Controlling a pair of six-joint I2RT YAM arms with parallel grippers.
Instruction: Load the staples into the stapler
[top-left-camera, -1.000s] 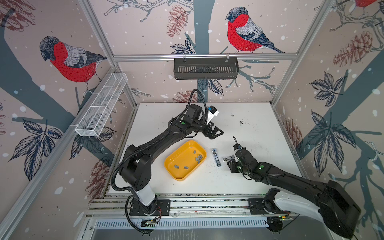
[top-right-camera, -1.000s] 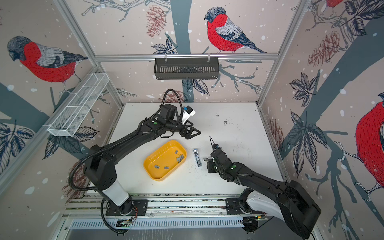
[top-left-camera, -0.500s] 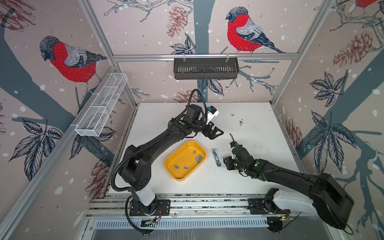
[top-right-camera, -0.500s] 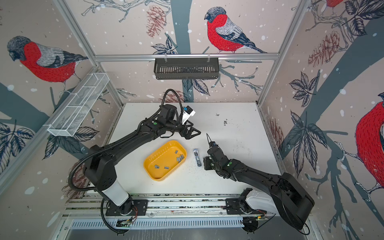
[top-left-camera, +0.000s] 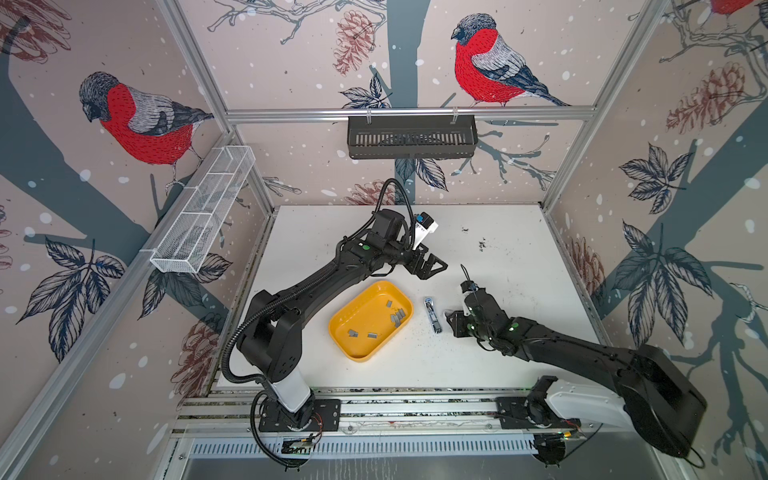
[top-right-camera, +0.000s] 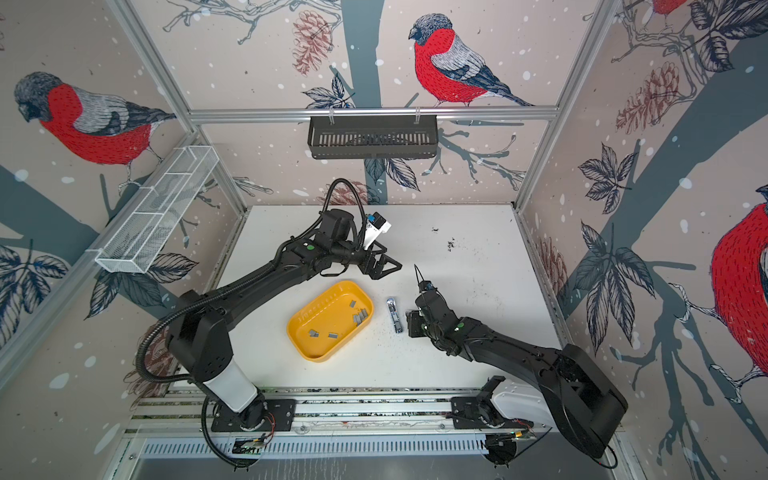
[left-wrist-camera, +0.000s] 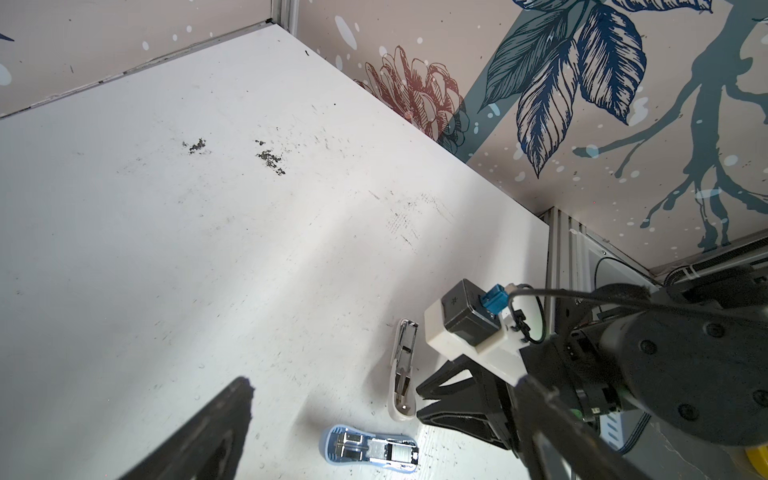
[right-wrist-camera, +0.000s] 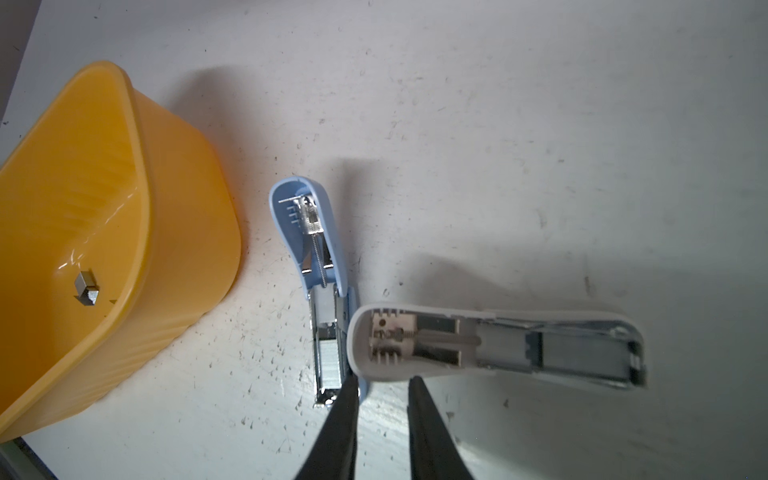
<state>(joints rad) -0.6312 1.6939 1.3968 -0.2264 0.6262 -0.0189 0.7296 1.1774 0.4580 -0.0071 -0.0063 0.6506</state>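
Apparently staples (right-wrist-camera: 328, 359) already sit in the opened blue stapler (right-wrist-camera: 287, 226), closing remains; left jaws wide open, right jaws slightly apart, both empty.

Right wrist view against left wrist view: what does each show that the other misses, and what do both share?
Only the right wrist view: the inside of the yellow tray, with a staple strip lying in it. Only the left wrist view: the right arm's wrist camera and dark specks on the table. Both: the blue stapler and the white stapler, lying open near each other.
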